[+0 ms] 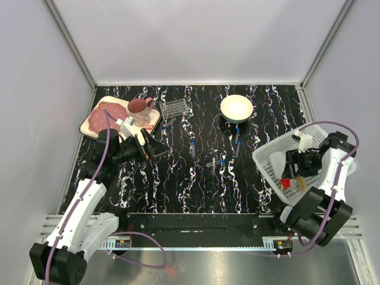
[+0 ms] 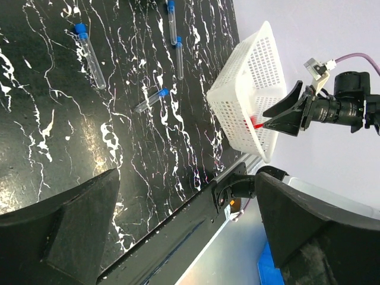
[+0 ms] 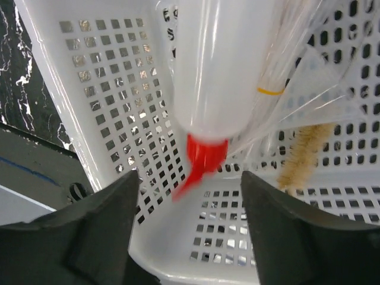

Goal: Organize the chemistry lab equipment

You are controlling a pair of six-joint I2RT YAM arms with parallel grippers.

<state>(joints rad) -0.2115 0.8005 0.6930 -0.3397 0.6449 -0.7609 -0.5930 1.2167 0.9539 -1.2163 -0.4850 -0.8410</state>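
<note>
Item: bottle [image 3: 219, 65], white, with red nozzle [image 3: 202, 160]. Location: inside the white basket [image 3: 95, 119] at the right of the table [image 1: 196, 184], beside a tan brush [image 3: 300, 157] and a clear bag [image 3: 309, 77]. Orientation: long axis runs from the basket's far side down towards its near corner; the nozzle leads and points at that corner and at the robot's side of the table. Right claw [image 3: 189, 178]: released, fingers spread either side below the nozzle, nothing between them. Left claw [image 2: 187, 175]: released and empty, over the left of the table. Step in hand, as judged: depositing the bottle. Handling note: keep the fingers spread and lift straight up, clear of the mesh wall and the bag, so that nothing is dragged out. Outstanding: blue-capped tubes [image 1: 192, 145] lying loose on the table between the arms, well apart from the basket.
</note>
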